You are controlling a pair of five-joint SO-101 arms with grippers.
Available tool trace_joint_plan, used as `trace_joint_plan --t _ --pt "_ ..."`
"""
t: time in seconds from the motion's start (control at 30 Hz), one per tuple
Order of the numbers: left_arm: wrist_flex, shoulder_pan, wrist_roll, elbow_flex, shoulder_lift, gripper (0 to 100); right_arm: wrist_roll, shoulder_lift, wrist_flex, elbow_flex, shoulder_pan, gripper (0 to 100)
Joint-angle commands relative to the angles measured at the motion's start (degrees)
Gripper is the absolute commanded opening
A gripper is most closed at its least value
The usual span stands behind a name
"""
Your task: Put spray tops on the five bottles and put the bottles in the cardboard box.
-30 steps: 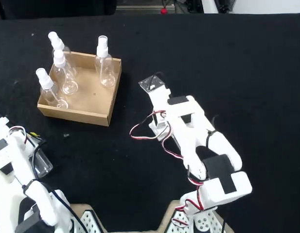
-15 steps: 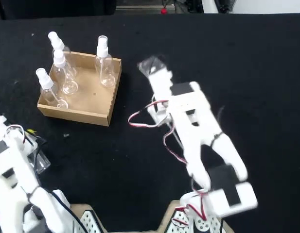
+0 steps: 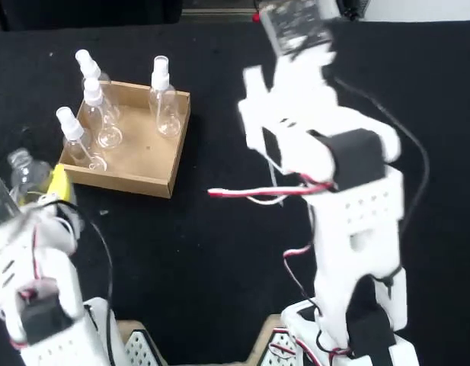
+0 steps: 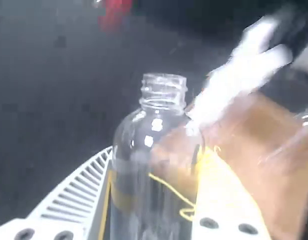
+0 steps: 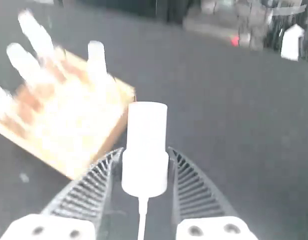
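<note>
A clear bottle with a bare threaded neck is held upright off the table at the left, with my left gripper shut on it. In the left wrist view the bottle stands between the fingers. My right gripper is raised high near the far middle. In the right wrist view it is shut on a white spray top, whose thin tube hangs down. The cardboard box at the far left holds several topped bottles.
Black cloth covers the table. The raised right arm's white body and red wires stand over the middle right. The box lies beyond the held spray top in the right wrist view. Clutter sits past the far edge.
The left arm has lifted the bottle off the table up toward the box's near corner. The right arm has swung up and toward the far side with the spray top.
</note>
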Motion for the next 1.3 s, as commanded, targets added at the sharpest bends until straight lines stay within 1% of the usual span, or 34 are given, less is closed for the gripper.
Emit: trace_joint_plan --t 0.0,0.13,0.23,0.33,0.43,0.53,0.6,0.7,0.83,0.93,1.03,1.13,1.27 --pt "-0.6 7.3 0.4 -0.9 -7.8 16 -5.0 -2.2 -1.2 -9.0 -1.3 5.0" --pt "-6.9 14.4 0.4 -0.6 -6.0 16 -7.6 -2.3 -6.5 -15.4 -4.8 5.0" --pt "-14.9 22.9 0.4 2.0 -6.9 16 -7.6 -2.4 -9.9 -18.9 -8.2 5.0" --pt "-24.4 31.9 0.2 8.4 -7.4 16 -7.6 -2.5 -12.5 -20.4 -10.5 5.0" --pt "-33.1 38.5 0.0 16.7 -7.4 16 -7.6 -2.2 -14.5 -20.4 -13.0 5.0" --pt "-41.5 42.2 -0.1 22.7 -7.5 16 -7.6 -2.2 -16.8 -20.3 -14.8 5.0" --pt "-45.3 42.4 -0.1 25.1 -7.5 16 -7.6 -2.2 -18.3 -20.2 -15.0 5.0" --pt "-45.5 42.5 0.1 27.3 -7.5 16 -7.6 -2.1 -19.5 -19.2 -15.7 5.1" --pt "-45.5 43.6 0.4 27.6 -7.5 16 -7.6 -2.2 -22.8 -13.1 -16.9 5.1" --pt "-45.5 45.9 0.4 27.6 -7.5 16 -7.6 -2.6 -27.8 -6.9 -16.9 5.1" --pt "-45.5 47.3 0.4 27.6 -7.5 16 -7.6 -2.7 -32.4 -4.8 -16.9 5.1" --pt "-45.5 48.0 0.4 27.6 -7.5 16 -7.6 -2.3 -33.1 -4.5 -17.0 5.0" --pt "-45.5 47.8 0.4 27.6 -7.5 16 -7.6 -2.6 -31.0 -4.4 -19.0 5.0"
